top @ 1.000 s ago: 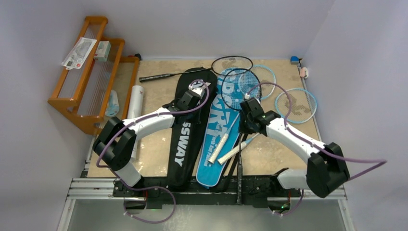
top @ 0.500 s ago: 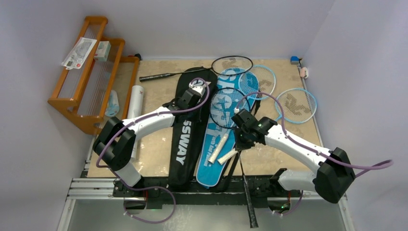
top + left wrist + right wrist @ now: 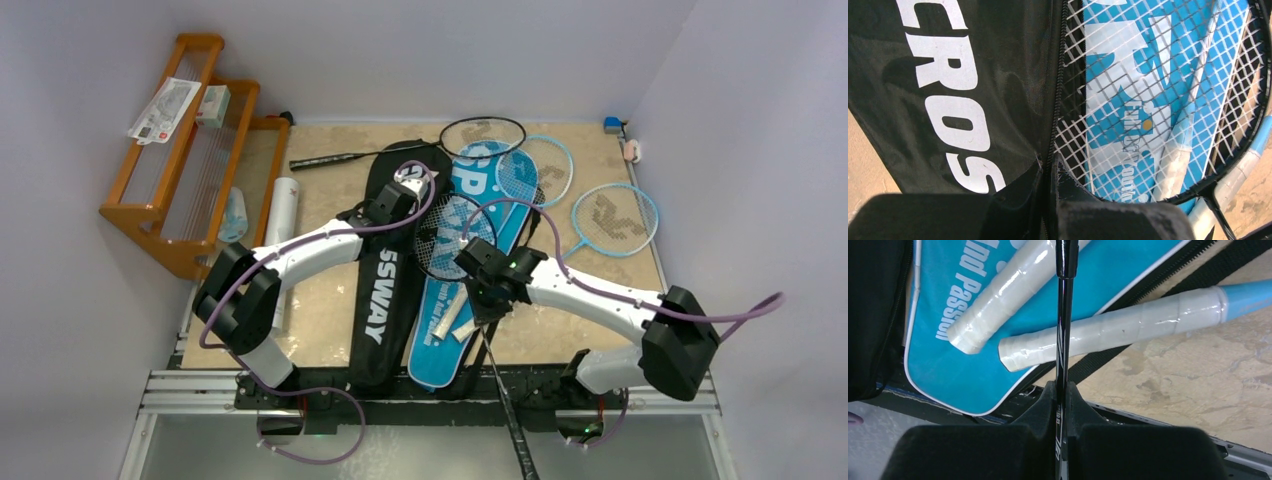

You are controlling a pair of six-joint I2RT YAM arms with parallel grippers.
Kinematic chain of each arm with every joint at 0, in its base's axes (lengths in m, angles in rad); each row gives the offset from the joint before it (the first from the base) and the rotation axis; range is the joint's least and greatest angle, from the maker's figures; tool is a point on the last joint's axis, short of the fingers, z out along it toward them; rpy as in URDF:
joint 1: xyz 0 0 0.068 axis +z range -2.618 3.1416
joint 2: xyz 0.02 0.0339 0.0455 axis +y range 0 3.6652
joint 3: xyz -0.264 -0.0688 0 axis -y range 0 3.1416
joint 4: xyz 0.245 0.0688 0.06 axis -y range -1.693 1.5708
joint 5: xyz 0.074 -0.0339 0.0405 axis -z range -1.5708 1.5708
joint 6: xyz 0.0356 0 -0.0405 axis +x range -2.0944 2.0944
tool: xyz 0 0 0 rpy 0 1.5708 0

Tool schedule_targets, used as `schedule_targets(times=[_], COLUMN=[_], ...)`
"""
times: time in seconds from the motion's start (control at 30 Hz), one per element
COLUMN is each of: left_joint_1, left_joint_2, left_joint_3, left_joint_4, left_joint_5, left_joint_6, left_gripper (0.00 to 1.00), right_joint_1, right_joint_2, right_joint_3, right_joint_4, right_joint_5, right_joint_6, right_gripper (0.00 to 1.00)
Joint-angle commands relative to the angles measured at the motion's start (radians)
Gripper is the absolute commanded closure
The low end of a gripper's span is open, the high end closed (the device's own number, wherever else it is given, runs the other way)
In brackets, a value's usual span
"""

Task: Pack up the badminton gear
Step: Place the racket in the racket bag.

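Even, soft overhead light, pale walls tinted lilac, faint diffuse shadows on the sandy table (image 3: 318, 320), no harsh glare, wrist views sharp in mid-frame, dark fingers (image 3: 1118, 220) blurred along the bottom edge, slight sheen on the white grip tape (image 3: 1113, 332)

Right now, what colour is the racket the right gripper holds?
Black racket; right wrist view shows it best.

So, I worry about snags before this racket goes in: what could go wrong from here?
The right gripper pinches the black racket only by its thin shaft, so it could twist or slip. Its head sits at the zipper edge of the black cover, which the left gripper pinches; the frame might catch there instead of entering.
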Motion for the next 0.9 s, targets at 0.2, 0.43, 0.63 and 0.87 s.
schedule_targets(times=[0.2, 0.43, 0.63, 0.87], left_joint_1=[-0.001, -0.002, 0.0, 0.005], left_joint_2=[-0.038, -0.053, -0.073, -0.091], left_joint_3=[0.049, 0.019, -0.016, -0.048], left_joint_4=[-0.035, -0.034, -0.014, 0.008], left_joint_5=[0.157, 0.205, 0.236, 0.259], left_joint_6=[0.034, 0.03, -0.012, -0.044], left_gripper=[1.0, 1.0, 1.0, 1.0], right_joint_1=[0.023, 0.016, -0.038, -0.179], right_joint_2=[0.168, 0.303, 0.376, 0.391], right_joint_3=[0.177, 0.276, 0.301, 0.221], right_joint_4=[0.142, 0.229, 0.344, 0.596], right_joint_5=[-0.033, -0.086, -0.04, -0.153], right_joint_6=[-0.083, -0.093, -0.014, 0.108], right_gripper=[1.0, 1.0, 1.0, 1.0])
